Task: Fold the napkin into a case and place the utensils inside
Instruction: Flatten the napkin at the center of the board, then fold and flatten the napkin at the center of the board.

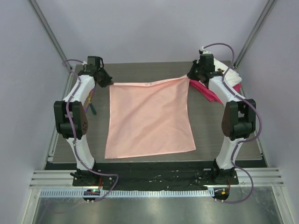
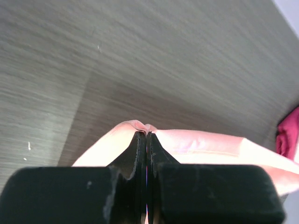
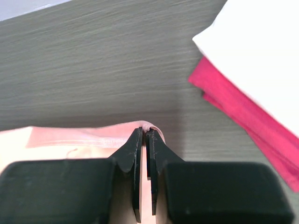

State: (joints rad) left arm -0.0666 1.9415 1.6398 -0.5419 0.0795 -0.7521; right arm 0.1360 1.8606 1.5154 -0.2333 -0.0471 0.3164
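The salmon-pink napkin [image 1: 148, 116] lies spread over the middle of the dark table, its far edge held well up. My left gripper [image 1: 108, 83] is shut on the napkin's far left corner; in the left wrist view a pinch of napkin [image 2: 201, 147] bunches at the gripper's [image 2: 146, 135] closed tips. My right gripper [image 1: 190, 77] is shut on the far right corner, and the right wrist view shows the napkin [image 3: 70, 140] folded over the tips of that gripper [image 3: 145, 132]. Slim utensils [image 1: 92, 106] lie beside the left arm, mostly hidden by it.
A folded white cloth [image 1: 232, 74] rests on a folded magenta cloth [image 1: 208, 92] at the back right, close to the right gripper; both cloths show in the right wrist view, white cloth [image 3: 261, 51] over magenta cloth [image 3: 243, 112]. The table's front edge [image 1: 154, 162] runs just past the napkin's near edge.
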